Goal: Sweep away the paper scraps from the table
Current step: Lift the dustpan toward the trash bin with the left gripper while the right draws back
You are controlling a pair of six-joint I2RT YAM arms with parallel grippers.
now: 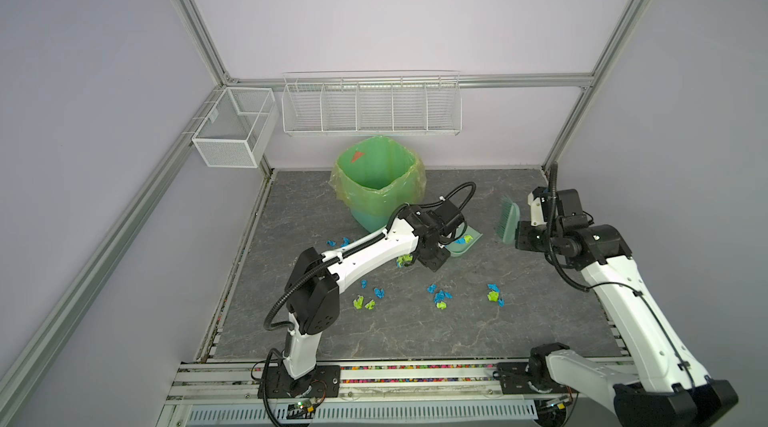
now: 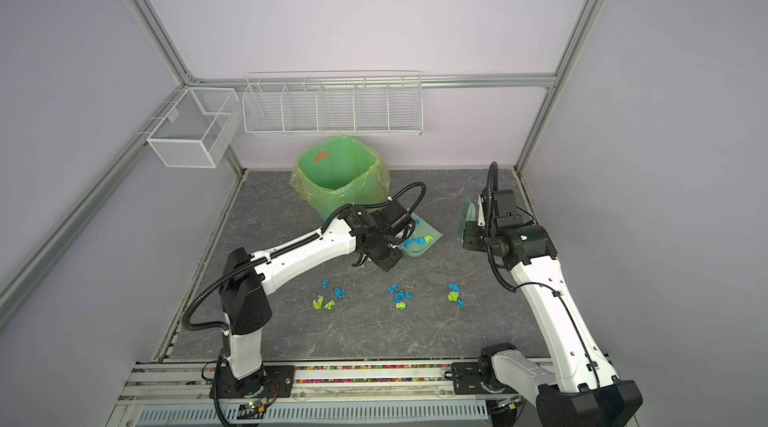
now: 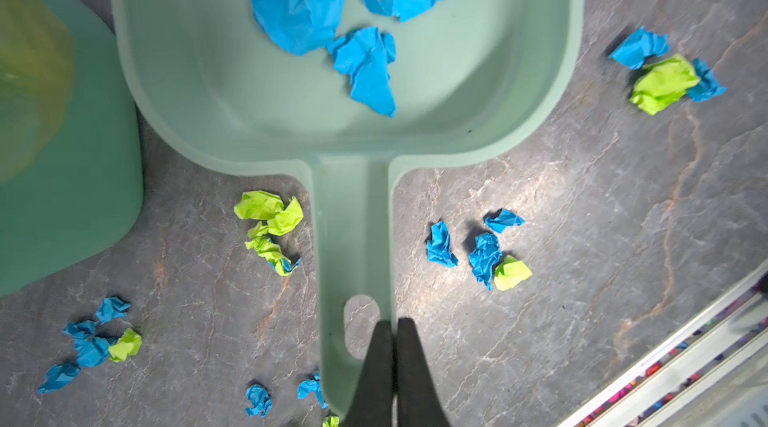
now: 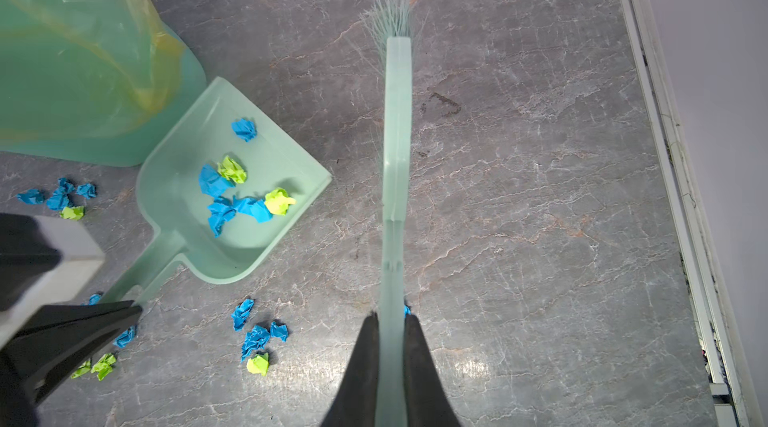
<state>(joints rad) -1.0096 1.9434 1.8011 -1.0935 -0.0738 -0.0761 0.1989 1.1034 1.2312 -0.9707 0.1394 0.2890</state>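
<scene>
The left tool (image 3: 394, 323) is shown, in its wrist view, clamped on the dustpan (image 3: 457, 113) handle; the right tool (image 4: 390, 317), likewise, on the brush (image 4: 398, 134). In both top views paper scraps (image 1: 439, 298) are strewn over the tabletop (image 1: 415, 333) by the bin (image 1: 376, 196).

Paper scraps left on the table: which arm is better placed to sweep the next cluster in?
Right, likely. The right claw is shut on the brush, beside the open mouth of the dustpan; the left claw is shut on the pan's handle, so it can only hold it.
</scene>
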